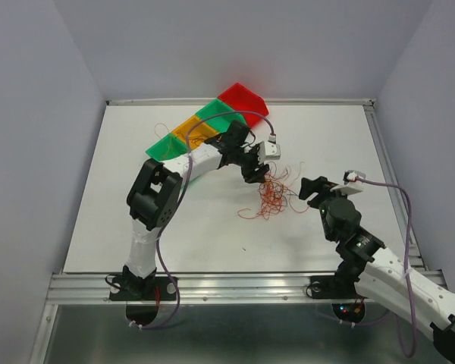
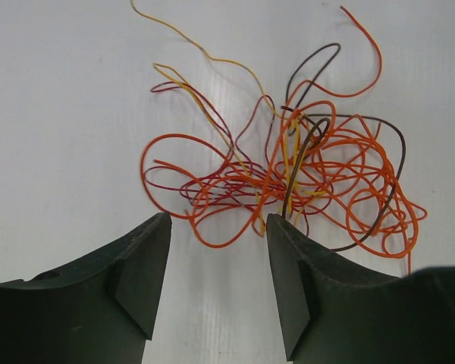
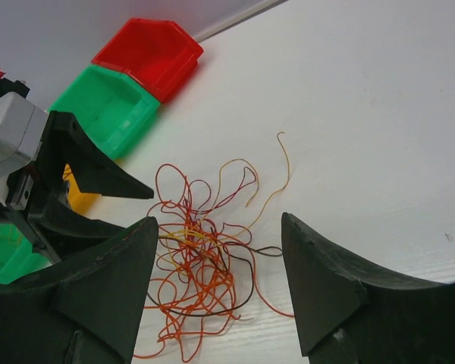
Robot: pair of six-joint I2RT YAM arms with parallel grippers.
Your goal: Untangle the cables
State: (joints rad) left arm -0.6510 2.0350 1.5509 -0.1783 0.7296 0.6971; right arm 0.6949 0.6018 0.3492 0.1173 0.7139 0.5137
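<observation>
The cables [image 1: 271,196] lie as one loose tangle of thin orange, red, yellow and dark brown wires on the white table. My left gripper [image 1: 255,177] hangs open just behind the tangle. In the left wrist view the cables [image 2: 288,174] spread ahead of the left gripper [image 2: 216,220], and one orange loop dips slightly between its fingertips. My right gripper [image 1: 311,189] stands open at the tangle's right side. In the right wrist view the cables [image 3: 205,262] lie below and between the wide-apart fingers of the right gripper [image 3: 220,220], ungripped. The left gripper's fingers [image 3: 98,171] show beyond.
A diagonal row of bins stands at the back: red bin [image 1: 243,98], green bin [image 1: 216,112], orange bin [image 1: 193,129] and another green bin [image 1: 167,146]. A metal rail [image 1: 235,287] runs along the near table edge, and walls close the left, back and right sides.
</observation>
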